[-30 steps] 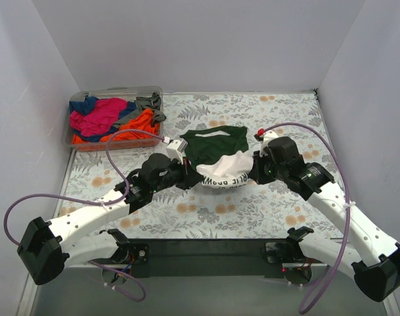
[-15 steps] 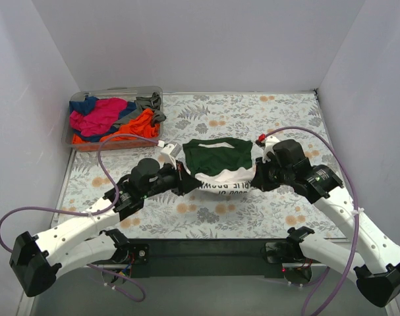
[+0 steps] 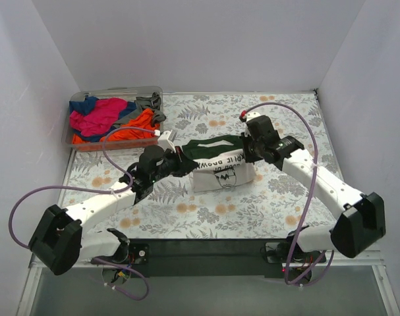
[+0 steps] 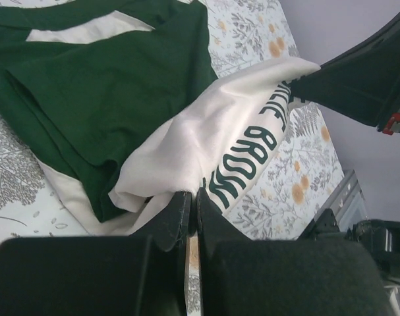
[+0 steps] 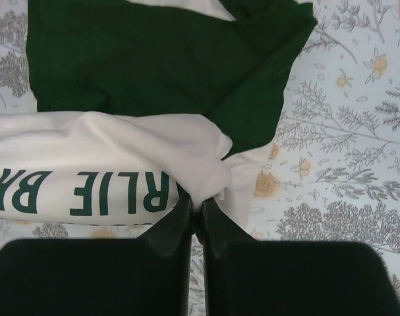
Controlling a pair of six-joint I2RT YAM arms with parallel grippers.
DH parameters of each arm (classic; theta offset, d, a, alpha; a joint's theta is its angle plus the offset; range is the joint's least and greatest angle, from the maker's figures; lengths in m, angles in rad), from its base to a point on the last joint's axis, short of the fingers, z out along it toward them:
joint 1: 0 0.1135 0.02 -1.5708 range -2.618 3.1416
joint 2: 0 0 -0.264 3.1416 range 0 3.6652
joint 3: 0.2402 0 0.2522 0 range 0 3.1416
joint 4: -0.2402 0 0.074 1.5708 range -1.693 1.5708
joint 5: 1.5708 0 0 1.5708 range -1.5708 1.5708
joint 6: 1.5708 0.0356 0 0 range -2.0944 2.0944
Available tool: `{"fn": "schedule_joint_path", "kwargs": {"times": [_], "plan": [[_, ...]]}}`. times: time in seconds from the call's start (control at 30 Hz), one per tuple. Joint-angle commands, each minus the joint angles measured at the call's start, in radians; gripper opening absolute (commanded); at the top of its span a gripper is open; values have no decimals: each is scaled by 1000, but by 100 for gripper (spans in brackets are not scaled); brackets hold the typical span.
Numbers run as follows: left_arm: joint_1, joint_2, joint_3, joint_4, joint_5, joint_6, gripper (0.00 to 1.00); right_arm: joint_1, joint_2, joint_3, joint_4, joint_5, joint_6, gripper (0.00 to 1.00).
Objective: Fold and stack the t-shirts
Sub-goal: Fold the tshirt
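The table (image 3: 285,197) has a floral-print surface and carries every item. The left arm (image 3: 101,204) reaches in from the near left and the right arm (image 3: 318,178) from the near right. Both arms converge on the garment at mid-table.

The cream tee (image 3: 219,168) lies at the centre of the table, partly folded. Its dark green section (image 5: 153,59) is on the far side, flat on the surface. A cream layer bearing dark green lettering (image 5: 114,191) is doubled over the near edge of that section and spans the gap between the two arms.

The bin (image 3: 114,90) is clear plastic and stands at the far left corner, well apart from the cream tee. It holds a loose heap: a magenta tee (image 3: 101,115), an orange tee (image 3: 137,125), a blue tee (image 3: 84,105) and a grey tee (image 3: 147,102).

The left gripper (image 4: 190,201) has its fingers pressed together, pinching the cream layer at its left end. The right gripper (image 5: 196,204) also has its fingers pressed together, pinching a bunched corner of the cream layer at its right end.
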State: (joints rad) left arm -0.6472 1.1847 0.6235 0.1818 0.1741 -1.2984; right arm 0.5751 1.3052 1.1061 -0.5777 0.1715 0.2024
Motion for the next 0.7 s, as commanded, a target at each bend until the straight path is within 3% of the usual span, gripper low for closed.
{"fn": "schedule_joint_path", "kwargs": {"times": [0.0, 0.37, 0.67], "plan": [[50, 56, 39, 97, 28, 4, 0, -32, 77, 107, 107, 71, -40, 1], [158, 309, 151, 211, 105, -2, 0, -127, 344, 305, 131, 28, -93, 1], [205, 496, 242, 231, 79, -6, 0, -175, 554, 448, 137, -17, -113, 1]]}}
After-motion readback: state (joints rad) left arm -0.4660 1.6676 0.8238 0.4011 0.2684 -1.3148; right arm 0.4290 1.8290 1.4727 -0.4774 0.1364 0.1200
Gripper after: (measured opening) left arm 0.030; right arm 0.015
